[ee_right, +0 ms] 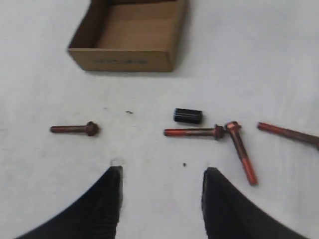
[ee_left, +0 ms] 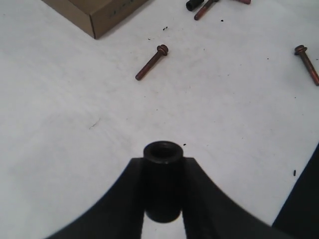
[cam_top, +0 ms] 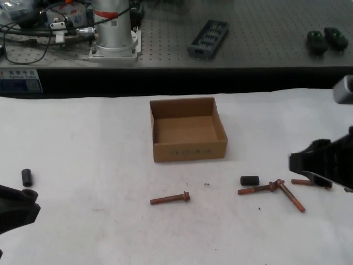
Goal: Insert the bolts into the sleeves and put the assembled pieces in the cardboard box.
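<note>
My left gripper (ee_left: 163, 172) is shut on an upright black sleeve (ee_left: 162, 152), its open bore facing up, low over the white cloth at the near left (cam_top: 19, 207). A second black sleeve (cam_top: 26, 177) lies on its side just beyond it. A third sleeve (ee_right: 188, 115) lies on its side near three rust-coloured bolts (ee_right: 192, 132) (ee_right: 241, 152) (ee_right: 289, 133) at the right. A lone bolt (cam_top: 170, 198) (ee_left: 152, 62) lies in front of the cardboard box (cam_top: 187, 135) (ee_right: 129, 35). My right gripper (ee_right: 162, 186) (cam_top: 314, 163) hovers open near the bolt cluster, nothing between its fingers.
The white cloth (cam_top: 99, 143) covers the bench. Behind it, a perforated metal table carries a silver column (cam_top: 113, 27), a dark rack (cam_top: 208, 37) and cables. Bare cloth lies between the lone bolt and the left gripper.
</note>
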{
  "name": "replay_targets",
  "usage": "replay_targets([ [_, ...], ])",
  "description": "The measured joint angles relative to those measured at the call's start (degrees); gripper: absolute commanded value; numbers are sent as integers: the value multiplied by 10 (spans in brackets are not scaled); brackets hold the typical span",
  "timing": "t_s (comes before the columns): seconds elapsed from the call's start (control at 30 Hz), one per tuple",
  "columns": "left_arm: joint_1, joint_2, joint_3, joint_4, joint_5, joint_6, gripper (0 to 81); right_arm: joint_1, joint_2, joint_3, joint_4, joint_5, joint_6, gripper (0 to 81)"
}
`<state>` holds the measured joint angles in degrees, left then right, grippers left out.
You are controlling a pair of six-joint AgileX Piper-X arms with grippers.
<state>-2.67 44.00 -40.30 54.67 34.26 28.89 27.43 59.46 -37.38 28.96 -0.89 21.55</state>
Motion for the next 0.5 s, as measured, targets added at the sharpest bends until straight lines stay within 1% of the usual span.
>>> replay_targets([
  [0.07, 0, 0, 0, 0, -3, 0, 6, -6, 7, 17, 0, 9, 28, 370],
  [0.17, 0, 0, 0, 0, -6, -2, 6, -6, 16, 45, -7, 1, 55, 370],
  [0.5, 0, 0, 0, 0, -8, -2, 6, -6, 18, 94, -1, -2, 67, 370],
])
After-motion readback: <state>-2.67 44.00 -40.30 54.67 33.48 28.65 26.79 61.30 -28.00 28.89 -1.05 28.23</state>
